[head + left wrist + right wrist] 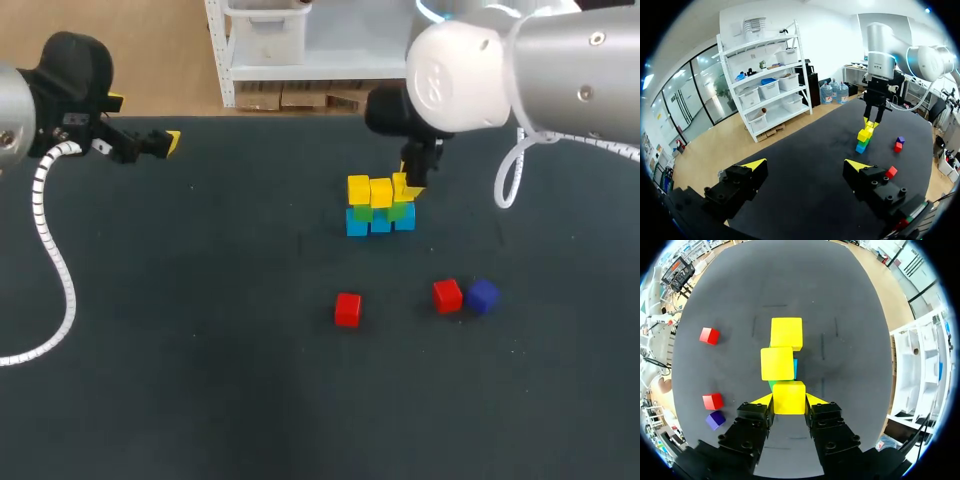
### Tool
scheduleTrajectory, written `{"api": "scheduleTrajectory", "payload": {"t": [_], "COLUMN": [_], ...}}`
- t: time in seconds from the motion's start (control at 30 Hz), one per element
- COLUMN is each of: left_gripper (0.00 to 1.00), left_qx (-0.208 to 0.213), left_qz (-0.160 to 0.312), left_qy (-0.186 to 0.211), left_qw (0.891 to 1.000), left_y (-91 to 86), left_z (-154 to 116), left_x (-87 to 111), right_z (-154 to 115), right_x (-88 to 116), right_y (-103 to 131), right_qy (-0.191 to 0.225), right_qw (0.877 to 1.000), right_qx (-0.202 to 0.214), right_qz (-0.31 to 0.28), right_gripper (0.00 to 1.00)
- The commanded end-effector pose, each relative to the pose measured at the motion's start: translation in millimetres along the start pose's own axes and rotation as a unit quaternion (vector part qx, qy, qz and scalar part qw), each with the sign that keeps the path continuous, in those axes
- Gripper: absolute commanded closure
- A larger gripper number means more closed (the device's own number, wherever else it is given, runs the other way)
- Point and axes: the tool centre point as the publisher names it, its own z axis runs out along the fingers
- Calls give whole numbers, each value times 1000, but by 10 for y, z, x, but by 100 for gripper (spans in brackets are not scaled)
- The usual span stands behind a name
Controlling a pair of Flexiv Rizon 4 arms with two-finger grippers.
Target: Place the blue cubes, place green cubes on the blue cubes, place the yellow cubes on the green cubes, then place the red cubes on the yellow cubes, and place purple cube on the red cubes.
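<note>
Right wrist view: right pincer clamped on a yellow cube over the green cube, toward the counter's far edge. It looks light, rigid and smooth, best gripped on opposite flat faces. Left pincer stands apart.

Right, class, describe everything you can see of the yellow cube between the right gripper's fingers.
The yellow cube is a plain, matte block with crisp edges, sitting level. The right gripper clamps it, one yellow fingertip against each of two opposite sides. It is at the end of the row, above a green cube, beside two other yellow cubes. Whether it rests on the green one cannot be seen.
</note>
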Motion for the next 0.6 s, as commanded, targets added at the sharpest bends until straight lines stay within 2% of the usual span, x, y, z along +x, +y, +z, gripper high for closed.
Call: {"api": "scheduleTrajectory", "payload": {"t": [0.03, 0.6], "left_gripper": [0, 0], "left_qx": [9, 9], "left_qz": [1, 1], "left_qy": [-4, -4], "left_qw": [1000, 1000], "left_y": [37, 37], "left_z": [-11, -11], "left_x": [18, 18], "right_z": [9, -96], "right_x": [-3, -13], "right_y": [-3, 59], "right_qy": [0, 6], "right_qw": [1000, 1000], "right_qx": [1, 20], "right_qz": [0, -5], "right_gripper": [100, 99]}}
